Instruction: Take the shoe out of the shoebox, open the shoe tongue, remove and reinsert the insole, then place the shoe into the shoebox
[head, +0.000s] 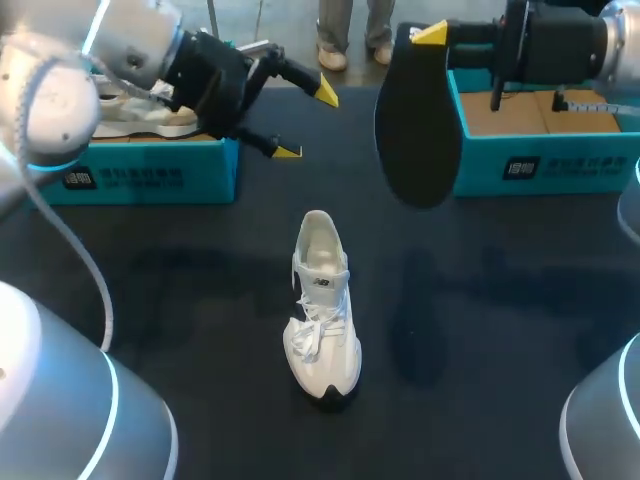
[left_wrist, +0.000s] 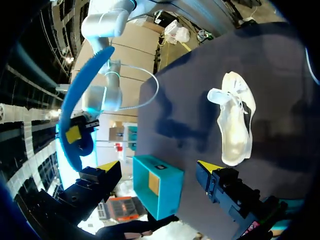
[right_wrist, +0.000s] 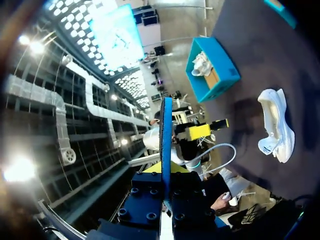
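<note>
A white shoe (head: 322, 300) stands alone on the dark table, toe toward me, laces loose. My right gripper (head: 428, 38) is up at the back right, shut on the top end of a dark insole (head: 418, 120) that hangs down in the air. In the right wrist view the insole (right_wrist: 166, 130) runs edge-on straight out from between the fingers, with the shoe (right_wrist: 277, 125) off to the side below. My left gripper (head: 307, 122) hovers open and empty at the back left, pointing toward the insole. In the left wrist view the shoe (left_wrist: 235, 120) lies beyond the open fingers.
A teal shoebox (head: 150, 170) at the back left holds another white shoe. A second teal shoebox (head: 540, 150) at the back right shows only its cardboard floor, under my right arm.
</note>
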